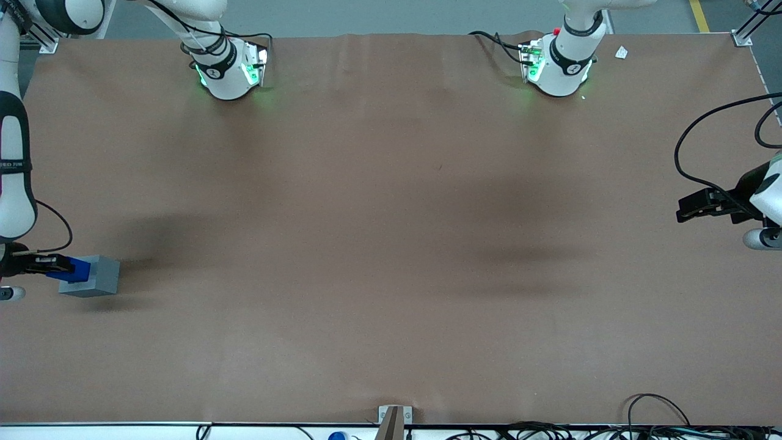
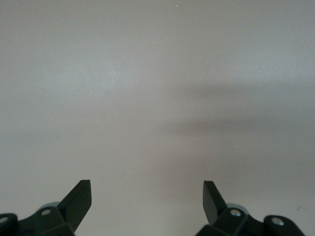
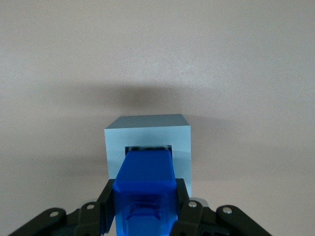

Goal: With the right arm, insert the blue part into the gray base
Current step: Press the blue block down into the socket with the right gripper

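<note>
Right now I have the blue part point(image 3: 145, 189) pinched between the claw's point(image 3: 145, 204) two fingers, and its leading end is at the mouth of the square recess in the gray base point(image 3: 147, 129); from the wrist camera the blue nose looks lined up with the opening and seems to have just entered it, though I cannot tell how deep it sits. On the front camera the gray base point(image 1: 98, 276) hangs above the brown worktop point(image 1: 391, 244) at the working arm's end, fairly near that camera, with the blue part point(image 1: 72, 271) touching its side face and the claw point(image 1: 52, 264) reaching in level from the edge of the view. So the pickup and the carry are done, and the alignment looks good as far as I can judge. What remains, I reckon, is to press the part home until it seats, then release it and draw the right arm point(image 1: 13, 165) clear.
</note>
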Controlling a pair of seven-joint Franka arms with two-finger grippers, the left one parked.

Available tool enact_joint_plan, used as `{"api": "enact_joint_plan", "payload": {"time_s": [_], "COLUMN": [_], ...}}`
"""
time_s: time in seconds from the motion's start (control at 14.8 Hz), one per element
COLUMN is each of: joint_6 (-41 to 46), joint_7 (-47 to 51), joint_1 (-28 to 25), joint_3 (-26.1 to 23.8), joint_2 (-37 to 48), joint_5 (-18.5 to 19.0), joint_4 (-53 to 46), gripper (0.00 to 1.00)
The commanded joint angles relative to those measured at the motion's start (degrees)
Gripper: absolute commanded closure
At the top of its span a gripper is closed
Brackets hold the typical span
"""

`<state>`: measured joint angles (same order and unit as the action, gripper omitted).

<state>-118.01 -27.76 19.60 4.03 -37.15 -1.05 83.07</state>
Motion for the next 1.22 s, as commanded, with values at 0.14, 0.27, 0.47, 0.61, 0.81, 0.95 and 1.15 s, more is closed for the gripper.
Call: {"api": "enact_joint_plan", "payload": {"time_s": [0.14, 0.27, 0.47, 0.61, 0.81, 0.95, 1.15], "joint_6": [-1.2, -1.2, -1.5, -1.8, -1.9, -2.0, -3.1], "joint_7": [-1.3, -1.3, -1.2, -1.2, -1.3, -1.2, -1.2], "joint_1": [1.1, 1.0, 0.9, 1.0, 0.8, 0.7, 0.6], "joint_3": [-1.2, -1.2, -1.2, -1.2, -1.2, -1.3, -1.3], "joint_2": [-2.0, -2.0, -2.1, -2.2, -2.2, -2.2, -2.2], "joint_5": [-1.5, -1.6, -1.6, -1.6, -1.6, -1.6, -1.8], "joint_4": [-0.5, -0.4, -0.4, -0.4, -0.5, -0.5, -0.4], "gripper": [0.76, 0.76, 0.73, 0.73, 0.75, 0.76, 0.76]}}
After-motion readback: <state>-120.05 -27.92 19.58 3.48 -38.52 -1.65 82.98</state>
